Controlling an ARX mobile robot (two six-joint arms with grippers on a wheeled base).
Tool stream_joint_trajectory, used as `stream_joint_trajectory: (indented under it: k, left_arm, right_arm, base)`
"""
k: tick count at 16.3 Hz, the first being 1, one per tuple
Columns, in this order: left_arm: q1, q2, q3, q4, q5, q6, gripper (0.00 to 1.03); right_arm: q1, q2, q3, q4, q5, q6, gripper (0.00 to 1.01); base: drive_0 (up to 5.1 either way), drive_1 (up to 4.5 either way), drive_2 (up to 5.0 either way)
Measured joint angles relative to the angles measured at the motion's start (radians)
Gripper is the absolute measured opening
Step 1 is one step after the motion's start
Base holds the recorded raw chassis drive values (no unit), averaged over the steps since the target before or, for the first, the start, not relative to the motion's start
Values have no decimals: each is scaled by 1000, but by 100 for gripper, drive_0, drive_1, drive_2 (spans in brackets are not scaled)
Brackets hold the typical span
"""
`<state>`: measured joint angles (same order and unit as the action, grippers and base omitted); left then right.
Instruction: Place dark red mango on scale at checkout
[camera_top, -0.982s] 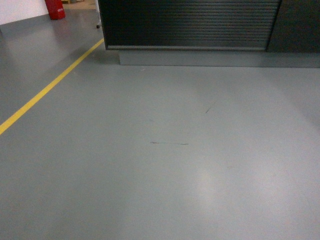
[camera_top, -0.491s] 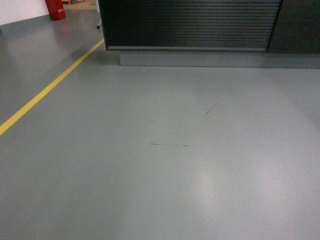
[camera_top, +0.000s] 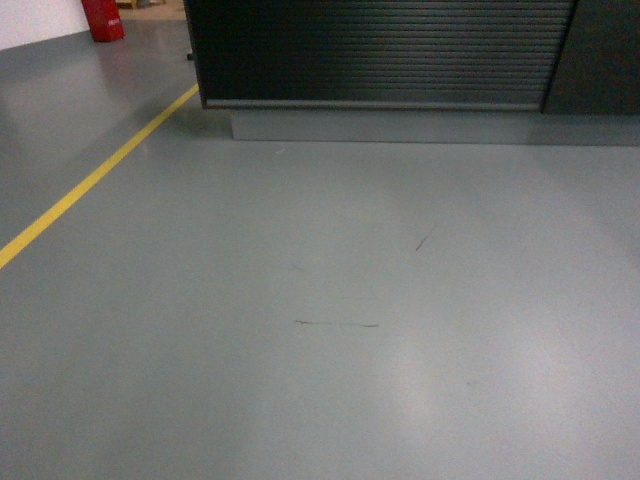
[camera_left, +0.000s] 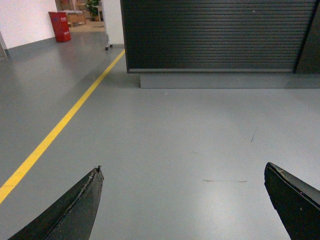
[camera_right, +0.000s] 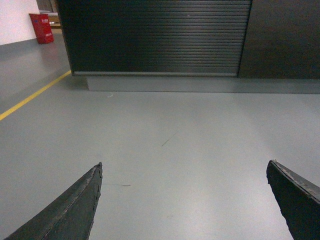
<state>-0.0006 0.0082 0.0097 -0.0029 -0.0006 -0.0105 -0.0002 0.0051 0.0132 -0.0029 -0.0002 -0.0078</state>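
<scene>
Head view: the checkout (camera_top: 380, 50) stands at the far edge of the grey floor (camera_top: 330, 300), its ribbed slat front dark brown-black above a grey plinth (camera_top: 400, 125). A yellow floor line (camera_top: 100, 175) runs diagonally to the left of the checkout, and a red bin (camera_top: 100, 18) stands beyond the checkout's left corner. Only the front face of the checkout shows; its top is out of frame.

The dark red mango and the scale appear in none of the three views. Their positions cannot be stated.

Left wrist view: the left gripper (camera_left: 185, 200) has its jaws wide apart, nothing between them. Right wrist view: the right gripper (camera_right: 185, 200) likewise has its jaws wide apart and holds nothing.

Handling judgement, from the task wording only: a mango is likely moderately heavy for its size, smooth-skinned and somewhat slippery, firm but liable to bruise under hard clamping. Recommended hold: across the widest part of the oval, pads on opposite flanks, with moderate closing force. Set it down on its flattest side near the middle of the scale plate, since a rounded fruit may roll.
</scene>
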Motion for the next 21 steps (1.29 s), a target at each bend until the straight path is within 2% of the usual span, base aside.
stream_joint_trajectory:
  k: [21]
  left_arm:
    - [0,0,0,-1,1,0,98]
  right_arm:
    - [0,0,0,-2,0,0,98]
  base:
    - [-1,432,-435]
